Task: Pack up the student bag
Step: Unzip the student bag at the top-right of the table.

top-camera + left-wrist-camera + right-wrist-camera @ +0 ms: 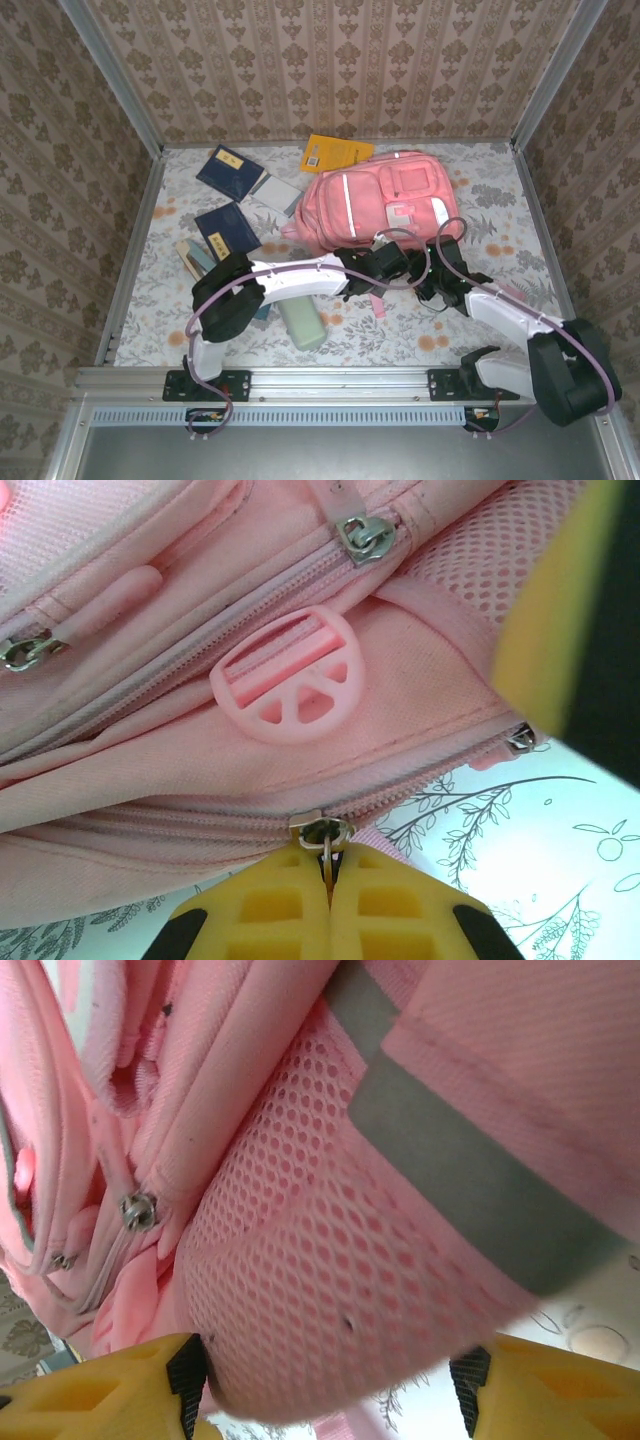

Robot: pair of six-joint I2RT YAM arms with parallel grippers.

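The surface (pixel 480 190) is covered by a pale cloth printed with leaves and orange flowers, boxed in by walls (pixel 300 60) of brown damask wallpaper and a metal frame (pixel 330 378) along the near edge. The student bag (pixel 375 205) lies flat right of centre, toward the far side. Two navy booklets (pixel 227 168) lie to its left, a yellow book (pixel 335 153) peeks out behind it, and a pale green block (pixel 302 322) lies near the left arm. At the bag's near edge, the left hand (pixel 328 865) is pressed fully closed, its yellow pads pinching a metal zipper pull (pixel 325 838) below a round pink buckle (pixel 290 675). The right hand (pixel 330 1380) stands wide apart, straddling the bag's mesh side pocket (pixel 320 1260); whether its pads press the mesh I cannot tell.
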